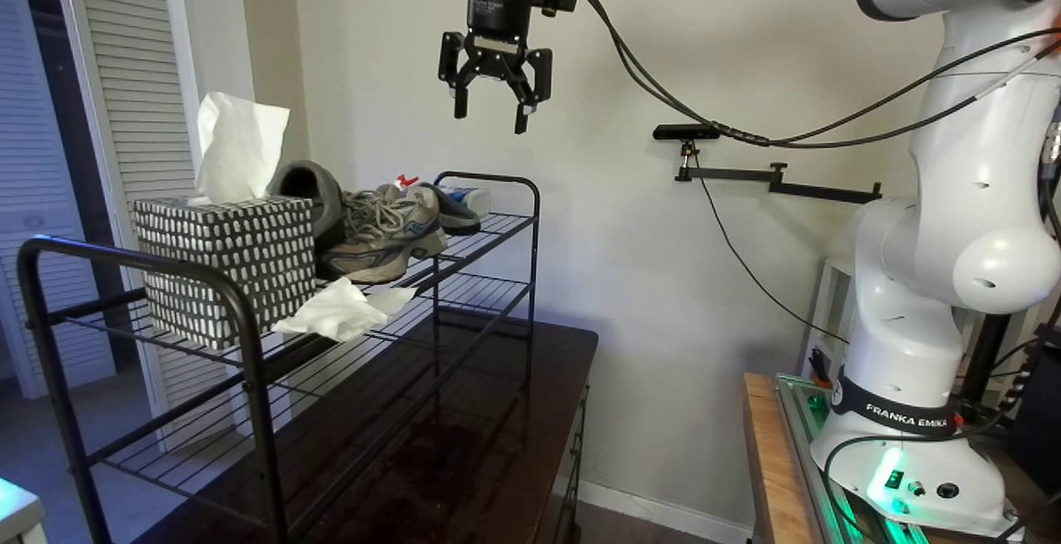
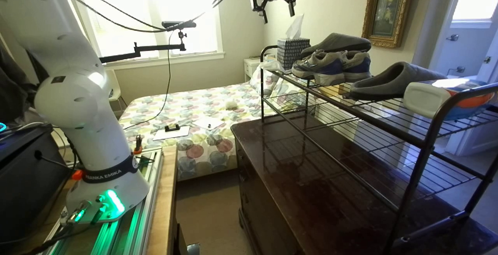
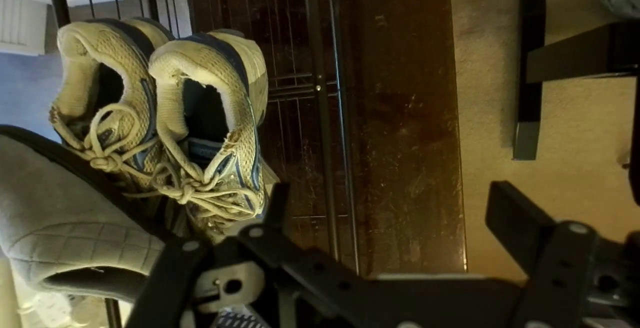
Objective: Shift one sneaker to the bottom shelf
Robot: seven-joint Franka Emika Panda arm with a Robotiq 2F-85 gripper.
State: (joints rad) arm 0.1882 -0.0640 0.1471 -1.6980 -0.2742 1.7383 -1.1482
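Observation:
A pair of grey low-top sneakers with pale soles and blue accents sits on the rack's upper tier. The nearer sneaker point(image 1: 385, 233) also shows in an exterior view point(image 2: 319, 66) and in the wrist view point(image 3: 207, 113); its mate point(image 3: 107, 88) is beside it. The bottom shelf point(image 2: 330, 155) is the lower black wire grid point(image 1: 448, 368), with no shoe visible on it. My gripper point(image 1: 491, 117) is open and empty, well above the rack. In the wrist view its fingers point(image 3: 387, 195) are wide apart over the dresser and floor, with the sneakers to the left.
A black-and-white patterned tissue box point(image 1: 228, 270), a crumpled tissue point(image 1: 344, 312), grey slippers point(image 2: 338, 43) point(image 2: 393, 80) and a blue-and-orange pack point(image 2: 432, 97) share the upper tier. The rack stands on a dark dresser point(image 2: 280, 169). A camera on an arm point(image 1: 688, 131) projects near the wall.

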